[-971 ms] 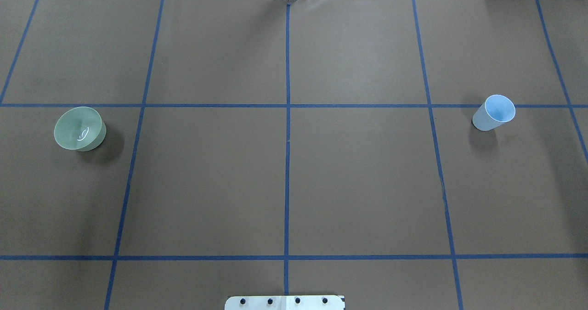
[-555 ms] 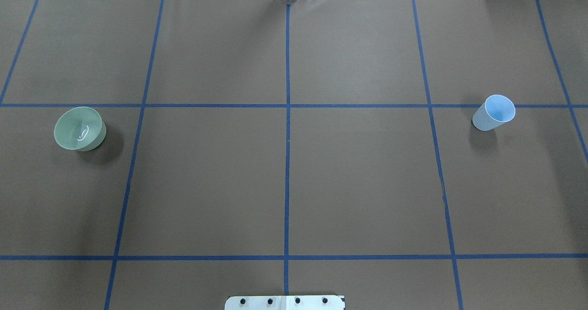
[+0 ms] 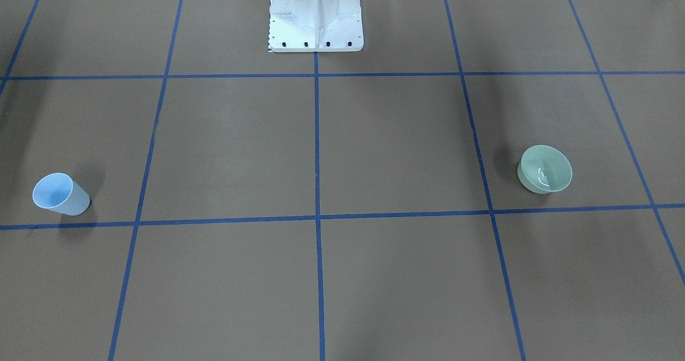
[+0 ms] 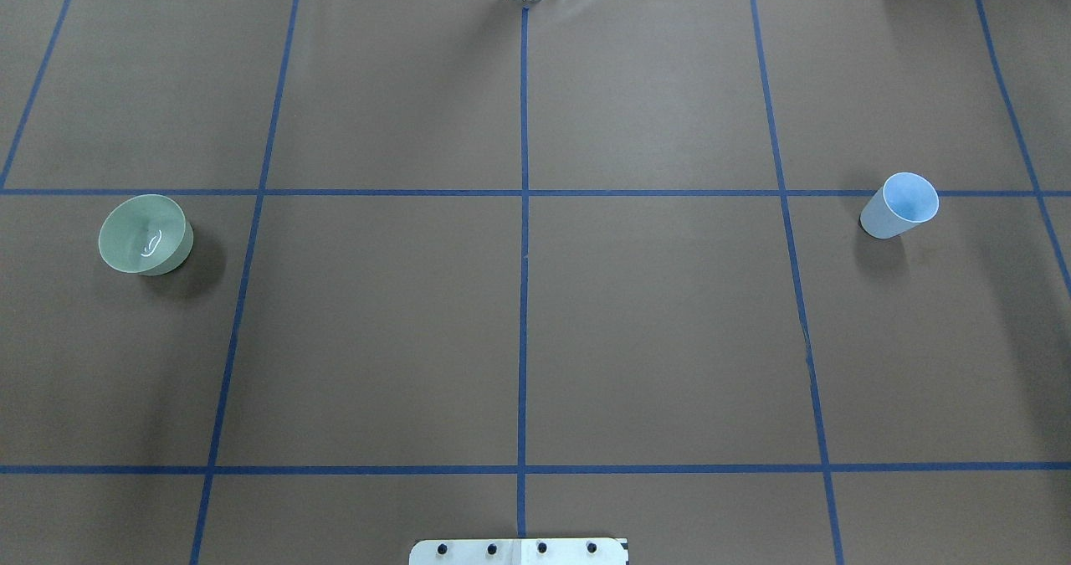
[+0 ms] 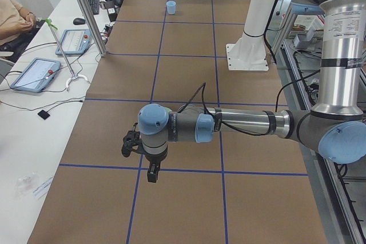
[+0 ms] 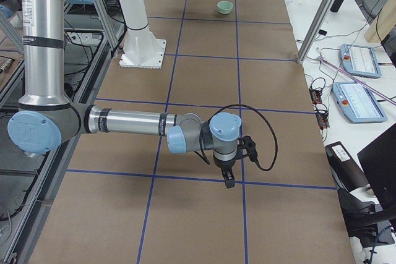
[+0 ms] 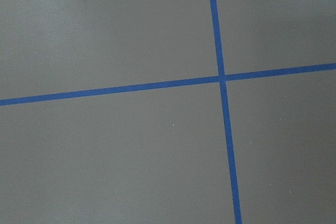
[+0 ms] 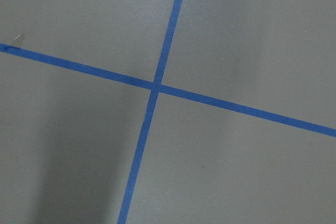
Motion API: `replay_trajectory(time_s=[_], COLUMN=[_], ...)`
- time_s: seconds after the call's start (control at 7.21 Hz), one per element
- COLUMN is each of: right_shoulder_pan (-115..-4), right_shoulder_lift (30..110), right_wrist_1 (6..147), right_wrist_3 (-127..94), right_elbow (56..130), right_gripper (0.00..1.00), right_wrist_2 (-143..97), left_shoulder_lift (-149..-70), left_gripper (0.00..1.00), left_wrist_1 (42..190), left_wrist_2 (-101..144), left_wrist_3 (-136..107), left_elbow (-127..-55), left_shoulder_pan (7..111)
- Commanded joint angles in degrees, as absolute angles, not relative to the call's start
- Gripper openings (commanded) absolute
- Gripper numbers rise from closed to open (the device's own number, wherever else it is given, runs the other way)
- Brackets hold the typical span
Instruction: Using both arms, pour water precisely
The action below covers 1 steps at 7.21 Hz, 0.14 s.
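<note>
- Water (image 4: 151,243) sits in the bottom of a green bowl (image 4: 124,228). It shows only as thin white shiny marks.
- The bowl stands flat with its open side up, near the table's (image 4: 519,322) left end. It is just past a blue tape line (image 4: 402,192).
- A blue cup (image 4: 899,205) stands with its mouth up near the right end, right beside the same line. Bowl and cup are well apart, with wide brown table between them.
- The left arm (image 5: 246,123) reaches out low over the table. The left gripper (image 5: 152,175) points down, above a tape crossing. I cannot tell if it is clenched or let go.
- The right arm (image 6: 130,122) reaches out the same way. The right gripper (image 6: 229,181) points down too, and I cannot tell its grip either.
- A white pedestal (image 3: 316,13) stands at the robot's edge of the table.
</note>
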<state>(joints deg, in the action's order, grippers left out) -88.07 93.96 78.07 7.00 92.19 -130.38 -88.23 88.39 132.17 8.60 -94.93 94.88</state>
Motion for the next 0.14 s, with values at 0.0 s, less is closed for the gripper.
replay_trajectory(time_s=[0.0], right_shoulder_pan=[-88.07], right_shoulder_lift=[94.13], right_wrist_1=[78.66], right_wrist_3=[6.68], right_elbow=[92.81], right_gripper=[1.0], right_wrist_2=[-130.52], left_shoulder_lift=[-88.15], left_gripper=[1.0], left_wrist_1=[88.33], left_wrist_2=[132.1], left_wrist_3=[8.53], left_elbow=[-94.92], left_shoulder_pan=[94.92])
